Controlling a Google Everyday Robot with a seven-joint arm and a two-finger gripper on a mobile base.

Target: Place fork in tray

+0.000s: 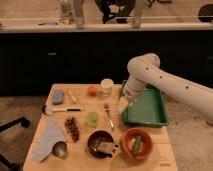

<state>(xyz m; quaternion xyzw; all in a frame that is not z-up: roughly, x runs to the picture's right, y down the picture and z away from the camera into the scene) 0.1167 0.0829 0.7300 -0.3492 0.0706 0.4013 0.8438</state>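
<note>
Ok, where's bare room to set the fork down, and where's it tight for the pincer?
The tray floor is bare, widest toward its right wall. The pincer hangs at the tray's left rim. The fork lies in a narrow strip between green cup and that rim. Crowded: dark bowl and orange bowl just in front of the fork, white cup behind.

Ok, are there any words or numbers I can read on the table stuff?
No text can be read.
Small dark mark on the table's near right corner: too blurred to read.
The gripper, at the tray's left edge, shows no writing.
</note>
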